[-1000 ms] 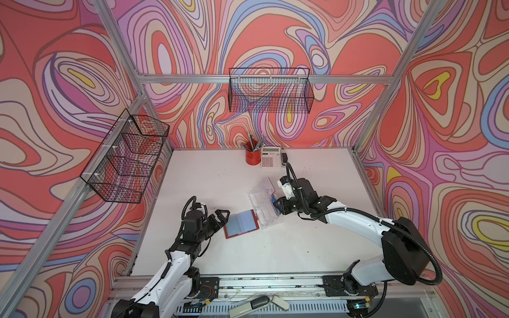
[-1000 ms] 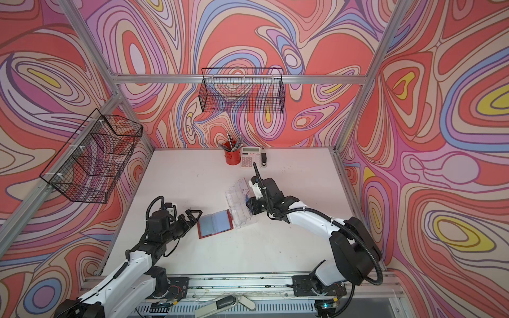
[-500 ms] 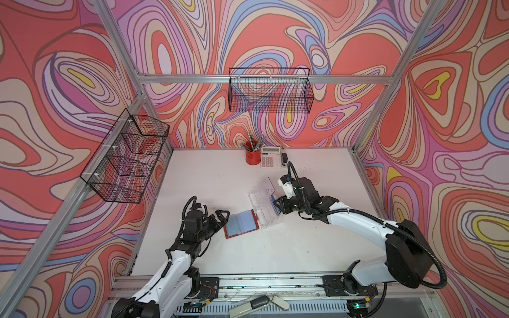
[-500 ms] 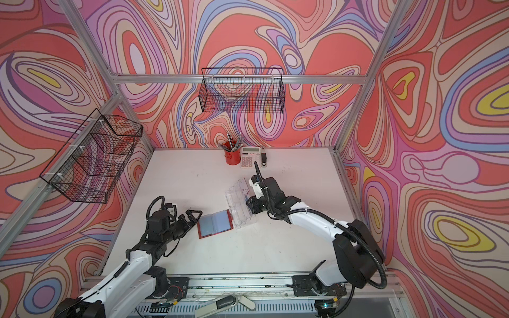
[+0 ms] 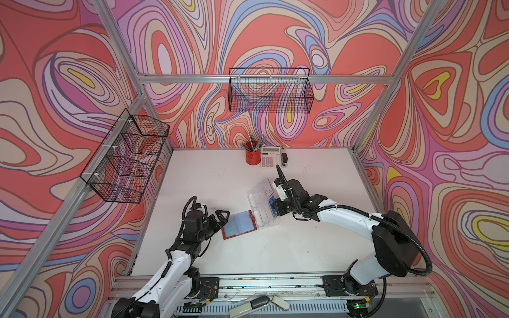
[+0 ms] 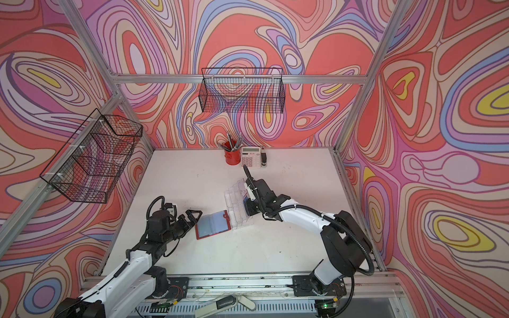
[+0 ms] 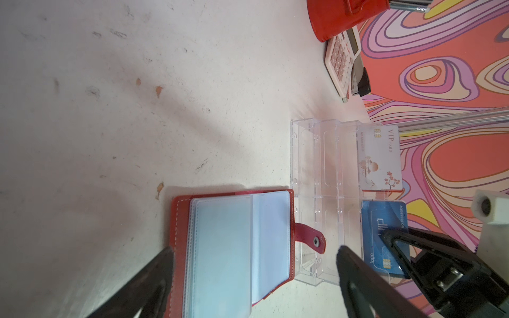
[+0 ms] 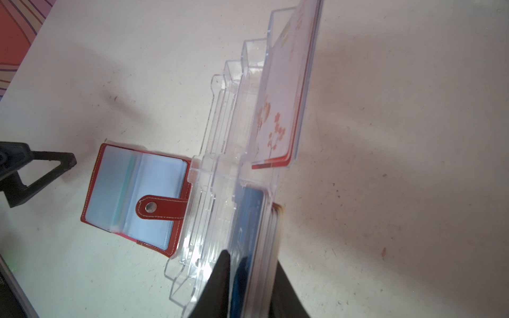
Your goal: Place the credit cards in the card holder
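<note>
Right gripper (image 8: 251,260) straddles credit cards (image 8: 252,212): wrist view only.

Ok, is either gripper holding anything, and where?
Left gripper: nothing. Right gripper flanks the exposed end of the blue cards in the clear stand; a grip cannot be told.

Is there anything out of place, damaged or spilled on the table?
Nothing is spilled or broken. Only small things stand out: the open wallet lies against the clear rack, and both sit askew on the table, whose top has a few brown specks and scuffs.
</note>
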Tool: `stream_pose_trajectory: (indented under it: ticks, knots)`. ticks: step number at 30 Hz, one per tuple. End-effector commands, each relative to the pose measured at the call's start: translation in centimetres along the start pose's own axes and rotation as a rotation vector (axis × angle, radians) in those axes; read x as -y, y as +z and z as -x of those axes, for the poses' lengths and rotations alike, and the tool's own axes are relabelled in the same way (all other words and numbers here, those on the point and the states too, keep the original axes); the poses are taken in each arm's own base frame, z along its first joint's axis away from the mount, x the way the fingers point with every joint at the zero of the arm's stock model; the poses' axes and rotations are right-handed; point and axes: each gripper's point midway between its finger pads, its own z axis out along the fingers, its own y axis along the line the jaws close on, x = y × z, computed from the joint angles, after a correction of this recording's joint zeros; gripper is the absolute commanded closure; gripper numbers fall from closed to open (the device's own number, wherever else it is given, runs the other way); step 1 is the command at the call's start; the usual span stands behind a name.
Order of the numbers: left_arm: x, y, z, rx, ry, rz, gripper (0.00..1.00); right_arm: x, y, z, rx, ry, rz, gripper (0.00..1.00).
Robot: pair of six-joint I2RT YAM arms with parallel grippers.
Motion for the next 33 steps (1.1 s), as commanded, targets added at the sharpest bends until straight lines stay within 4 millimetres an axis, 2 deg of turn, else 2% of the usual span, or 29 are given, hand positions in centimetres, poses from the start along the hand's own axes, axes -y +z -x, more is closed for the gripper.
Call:
stream_pose_trajectory:
  ticks: [1, 13, 19, 21, 27, 33]
  knots:
    - [-0.5, -0.1, 0.3, 0.009, 0.005, 0.029, 0.07, -0.5, -0.8, 1.7, 0.03, 0.002, -0.009, 0.79]
    - [-0.3, -0.1, 0.3, 0.008, 0.009, 0.027, 0.07, -2.8, -2.4, 3.9, 0.042, 0.027, 0.078, 0.8]
    - [-0.3, -0.2, 0.3, 0.006, 0.007, 0.027, 0.07, -1.0, -1.4, 2.9, 0.005, 0.042, -0.009, 0.81]
    - [-0.3, -0.2, 0.4, 0.009, 0.009, 0.026, 0.07, -0.4, -1.7, 3.0, 0.01, 0.042, -0.05, 0.81]
    - [-0.4, -0.2, 0.4, 0.01, 0.01, 0.03, 0.07, 1.8, -4.1, 4.0, 0.07, 0.08, -0.188, 0.66]
    - [-0.3, -0.1, 0.3, 0.006, 0.009, 0.027, 0.07, 2.6, -1.9, 1.3, -0.044, 0.093, -0.215, 0.66]
